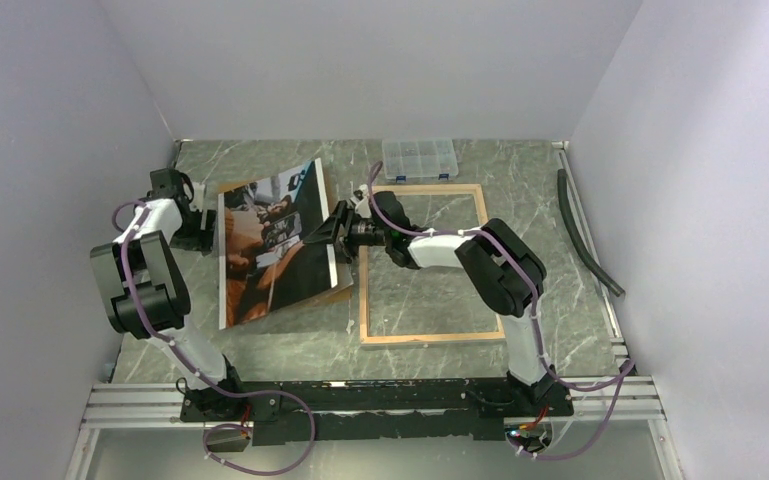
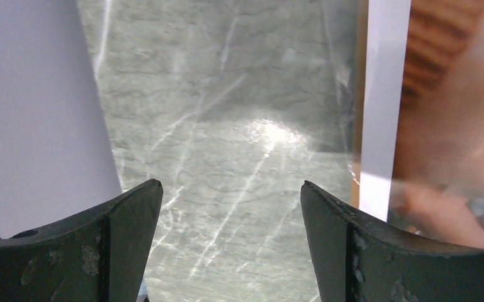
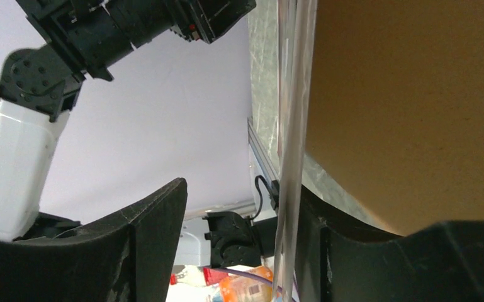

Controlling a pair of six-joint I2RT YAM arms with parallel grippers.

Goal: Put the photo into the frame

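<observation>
**Photo propped between both arms, frame lying ready behind the right wrist**

The table, green marbled stone, carries everything. The frame lies flat on it, behind the right gripper and partly under that arm's forearm. Its light-wood back faces up and the marble shows through its opening. I judge that face-down is how it must lie to take a print from behind.

The photo spans the gap between the two tools. One long edge is at the right gripper's fingertips, and the opposite edge is just beside the left gripper. It appears tilted, with the right-gripper side raised off the table, which would suit sliding fingers around a thin sheet. The print is glossy, in dark, orange-brown and teal tones inside a thin white margin.

A plain brown board lies on the table beneath it. A sliver of it peeks out at the corner nearest the right arm's base.

The right gripper's jaws stand apart astride the photo's edge. The sheet runs close to one finger with a clear gap to the other, so nothing is pinched yet.

The left gripper is spread wide over bare marble and holds nothing, with the white margin just outside one finger. It is likely there to stop the sheet sliding away.

A small clear compartment box sits beyond the frame, well apart from both tools.
</observation>
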